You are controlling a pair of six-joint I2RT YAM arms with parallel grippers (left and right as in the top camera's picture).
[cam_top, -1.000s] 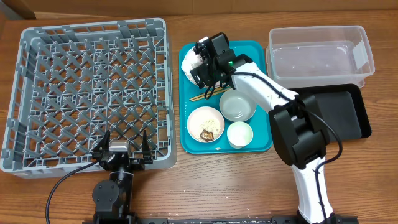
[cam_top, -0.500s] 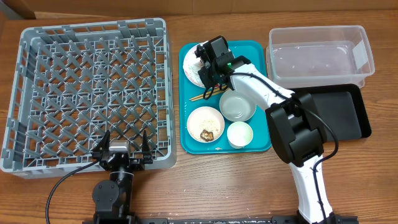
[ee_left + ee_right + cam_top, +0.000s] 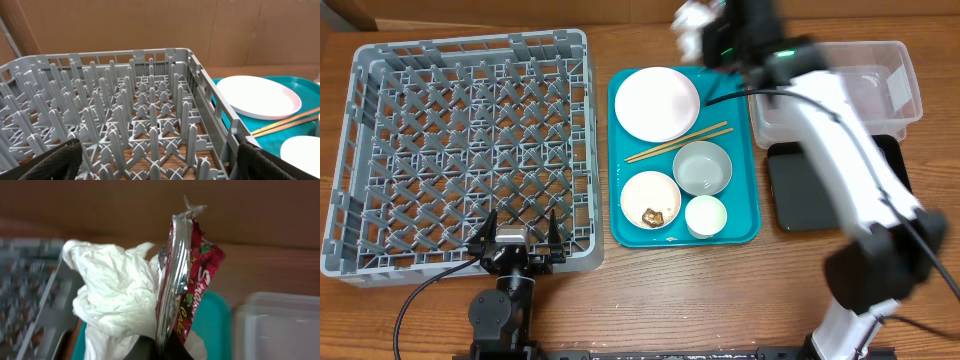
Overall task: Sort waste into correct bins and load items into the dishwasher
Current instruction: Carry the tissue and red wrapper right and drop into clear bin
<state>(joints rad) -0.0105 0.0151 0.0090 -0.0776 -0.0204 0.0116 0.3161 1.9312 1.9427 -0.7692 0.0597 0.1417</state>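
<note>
My right gripper (image 3: pixel 708 28) hangs above the table's far edge, just behind the teal tray, and is blurred by motion. It (image 3: pixel 161 349) is shut on a crumpled white napkin (image 3: pixel 115 297) together with a red-and-silver wrapper (image 3: pixel 189 275). The napkin (image 3: pixel 690 14) shows as a white blob to the left of the fingers. A bare white plate (image 3: pixel 657 103), chopsticks (image 3: pixel 677 142), a pale bowl (image 3: pixel 702 167), a bowl (image 3: pixel 642 190) holding a brown scrap (image 3: pixel 655 214) and a small cup (image 3: pixel 706 215) lie on the teal tray. My left gripper (image 3: pixel 518 240) stands open at the grey dish rack's (image 3: pixel 460 150) near edge.
The clear tub (image 3: pixel 840 85) stands at the back right, with the black tray (image 3: pixel 820 190) in front of it. The teal tray (image 3: pixel 617 232) sits between the rack and the bins. In the left wrist view the rack's pegs (image 3: pixel 140 100) fill the space ahead of my open fingers (image 3: pixel 55 162).
The right gripper shut on the napkin and wrapper on the plate, then rose and swung toward the back right with them. The plate now lies bare. The left arm has not moved.
</note>
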